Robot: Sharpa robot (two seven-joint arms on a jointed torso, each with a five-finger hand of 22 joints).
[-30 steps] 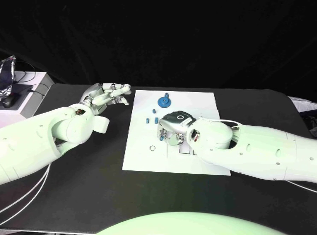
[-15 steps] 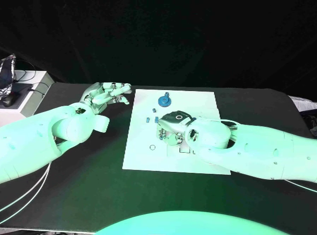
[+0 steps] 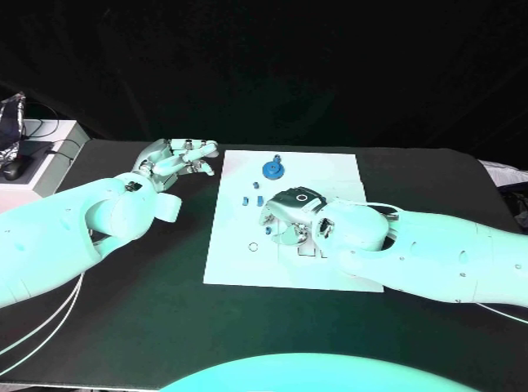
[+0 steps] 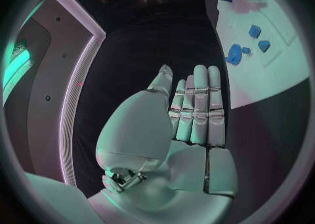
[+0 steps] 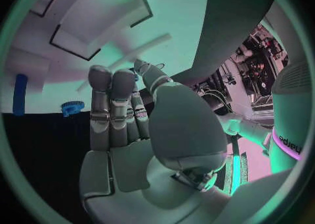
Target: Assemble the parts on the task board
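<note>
Right hand (image 3: pixel 290 219) fingers together over task board (image 3: pixel 334 175), grip unclear; left hand (image 3: pixel 177 157) open and empty beside it.

My left hand (image 3: pixel 178 157) rests at the far left, fingers straight and together, holding nothing. My right hand (image 3: pixel 290 219) hangs mid-table, fingers bent close together; whether it grips anything cannot be told.

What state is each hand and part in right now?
Left hand: open, fingers straight, beside the board, holding nothing.
Right hand: over the board's middle; grip cannot be told.
Board: flat on the table.
Blue gear: lying on the board, untouched.
Small blue parts: loose on the board.
</note>
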